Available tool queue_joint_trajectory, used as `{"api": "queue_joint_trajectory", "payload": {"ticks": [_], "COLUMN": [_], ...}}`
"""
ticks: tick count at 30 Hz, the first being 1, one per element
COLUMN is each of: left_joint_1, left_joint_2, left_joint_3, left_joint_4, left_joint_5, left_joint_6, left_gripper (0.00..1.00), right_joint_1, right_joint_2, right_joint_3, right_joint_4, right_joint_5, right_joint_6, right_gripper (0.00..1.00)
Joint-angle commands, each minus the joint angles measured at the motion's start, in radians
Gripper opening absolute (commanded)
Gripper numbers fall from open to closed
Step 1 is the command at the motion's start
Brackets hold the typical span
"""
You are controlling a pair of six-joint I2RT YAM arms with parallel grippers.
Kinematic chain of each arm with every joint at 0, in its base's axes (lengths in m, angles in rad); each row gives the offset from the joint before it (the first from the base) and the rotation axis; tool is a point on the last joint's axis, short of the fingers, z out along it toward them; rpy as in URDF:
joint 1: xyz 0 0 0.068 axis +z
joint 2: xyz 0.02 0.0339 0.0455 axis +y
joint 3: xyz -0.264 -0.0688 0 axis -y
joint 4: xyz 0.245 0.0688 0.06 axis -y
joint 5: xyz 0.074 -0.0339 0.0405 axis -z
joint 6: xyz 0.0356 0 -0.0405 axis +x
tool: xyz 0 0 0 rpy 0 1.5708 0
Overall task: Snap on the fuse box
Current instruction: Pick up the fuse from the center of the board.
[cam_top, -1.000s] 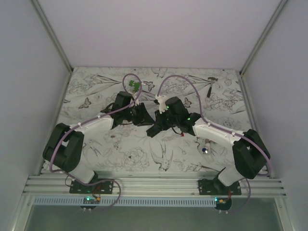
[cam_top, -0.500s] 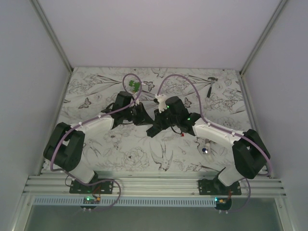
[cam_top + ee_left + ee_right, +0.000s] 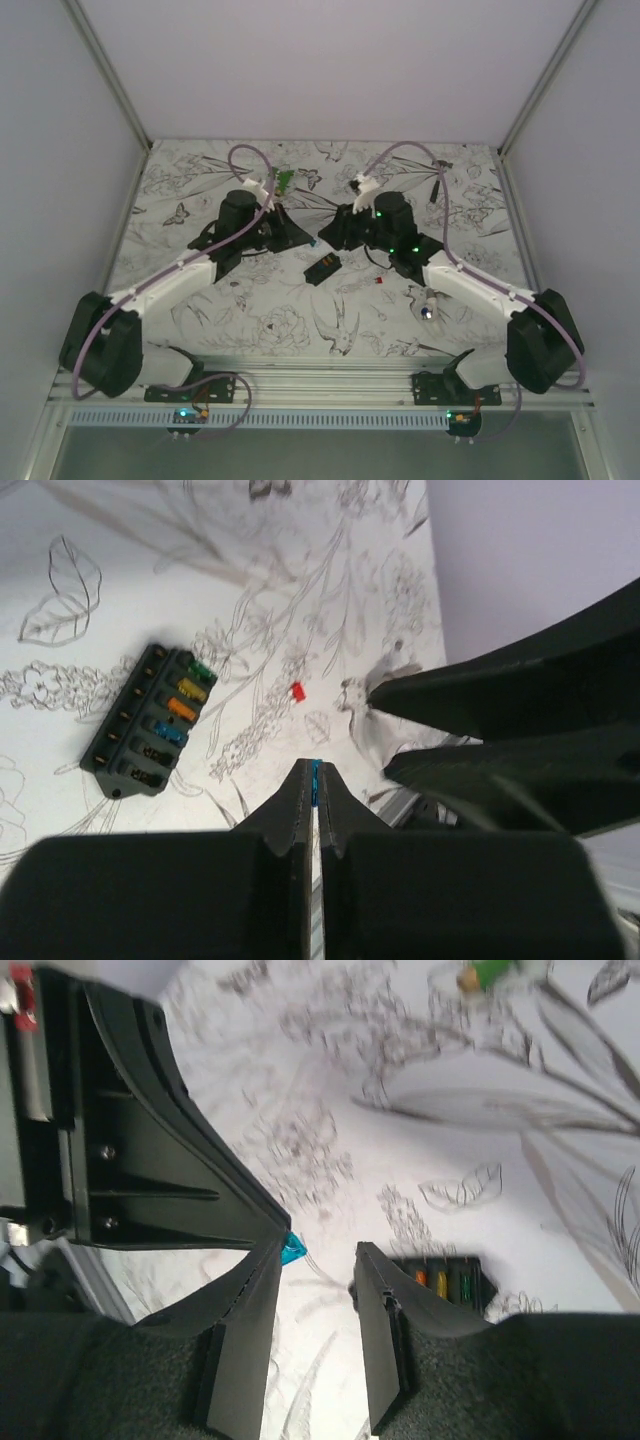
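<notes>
The fuse box (image 3: 322,268) is a small black block lying on the flowered table mat, with coloured fuses in its top face. In the left wrist view the fuse box (image 3: 150,720) lies apart, left of and beyond my fingertips. My left gripper (image 3: 300,237) is raised above the mat and shut on a small blue fuse (image 3: 315,772). My right gripper (image 3: 328,238) faces it tip to tip and is open (image 3: 320,1255). The blue fuse (image 3: 292,1250) sits just beside its left fingertip. The fuse box (image 3: 450,1280) is partly hidden behind my right finger.
A loose red fuse (image 3: 297,691) lies on the mat right of the fuse box. A white-silver thing with a blue dot (image 3: 425,305) lies under the right arm. A hammer (image 3: 437,185) is at the back right and a small green object (image 3: 285,178) at the back.
Both grippers have lifted up and back from the fuse box, which now lies uncovered on the mat. The two arms' elbows have moved further apart.
</notes>
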State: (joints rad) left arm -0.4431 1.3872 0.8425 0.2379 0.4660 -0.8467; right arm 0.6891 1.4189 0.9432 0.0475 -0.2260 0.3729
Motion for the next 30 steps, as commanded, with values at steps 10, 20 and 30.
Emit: {"api": "queue_joint_trajectory", "payload": {"ticks": [10,20,30], "left_joint_1": [-0.014,-0.062,-0.094], "left_joint_2": [-0.316,-0.44,-0.42], "left_joint_3": [-0.159,-0.198,-0.192], "left_joint_4": [0.239,0.307,0.344], "left_joint_5": [-0.299,-0.409,-0.405], "left_joint_6": [-0.156,-0.195,-0.211], "left_gripper": [0.0,0.0,0.0], "right_joint_1": [-0.07,-0.071,-0.065], "right_joint_2": [0.011,0.136,0.142], "right_joint_3": [-0.148,-0.135,-0.111], "right_joint_4": [0.803,1.036,1.048], "right_joint_5": [-0.278,-0.352,-0.372], "right_joint_6": [0.496,0.663,0.679], "right_gripper": [0.44,0.4,0.35]}}
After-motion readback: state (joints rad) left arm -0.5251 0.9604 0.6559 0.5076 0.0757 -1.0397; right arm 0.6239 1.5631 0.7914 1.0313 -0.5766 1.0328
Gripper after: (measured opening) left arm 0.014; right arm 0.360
